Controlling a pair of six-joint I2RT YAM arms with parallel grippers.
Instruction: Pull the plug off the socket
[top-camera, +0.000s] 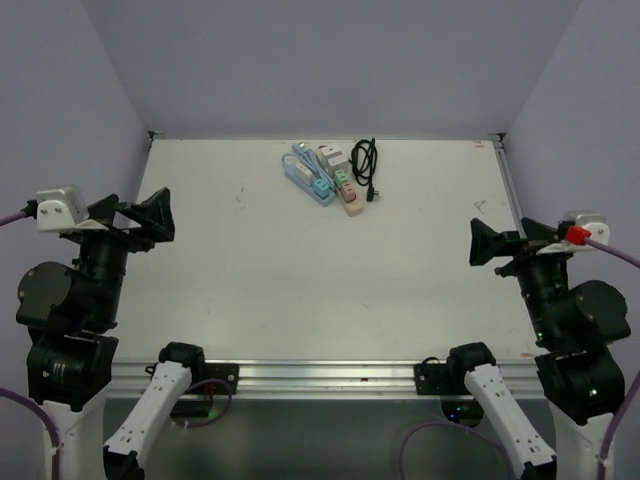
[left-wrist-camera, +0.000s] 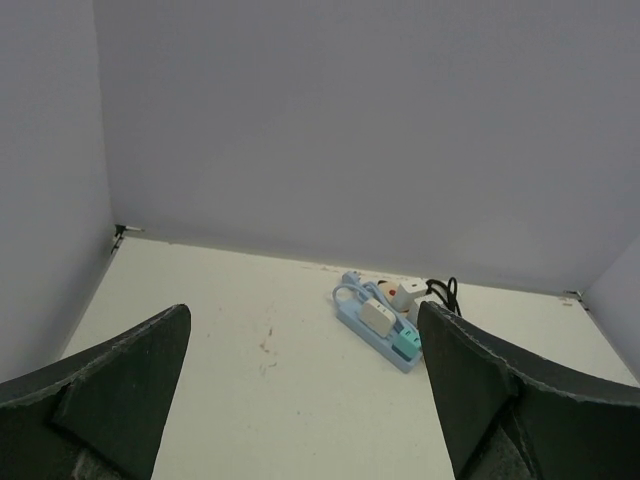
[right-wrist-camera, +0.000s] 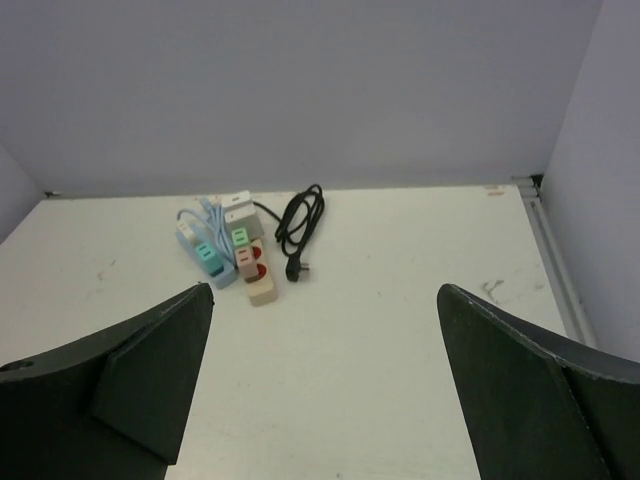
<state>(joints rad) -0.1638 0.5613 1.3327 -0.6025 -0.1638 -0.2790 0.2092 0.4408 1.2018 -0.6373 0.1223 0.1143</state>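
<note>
A blue power strip (top-camera: 308, 180) lies at the far middle of the table with a white plug (top-camera: 298, 170) and a teal plug (top-camera: 318, 185) in it. Beside it lies a beige strip (top-camera: 349, 198) with a green plug (top-camera: 342, 177) and a beige plug (top-camera: 346, 189). A coiled black cable (top-camera: 366, 160) lies to their right. My left gripper (top-camera: 163, 218) is open and empty at the left table edge, far from the strips. My right gripper (top-camera: 476, 244) is open and empty at the right. The strips also show in the left wrist view (left-wrist-camera: 375, 332) and the right wrist view (right-wrist-camera: 205, 265).
A grey-white adapter block (top-camera: 330, 156) sits at the far end of the strips. Pale walls close the table on three sides. A metal rail (top-camera: 320, 375) runs along the near edge between the arm bases.
</note>
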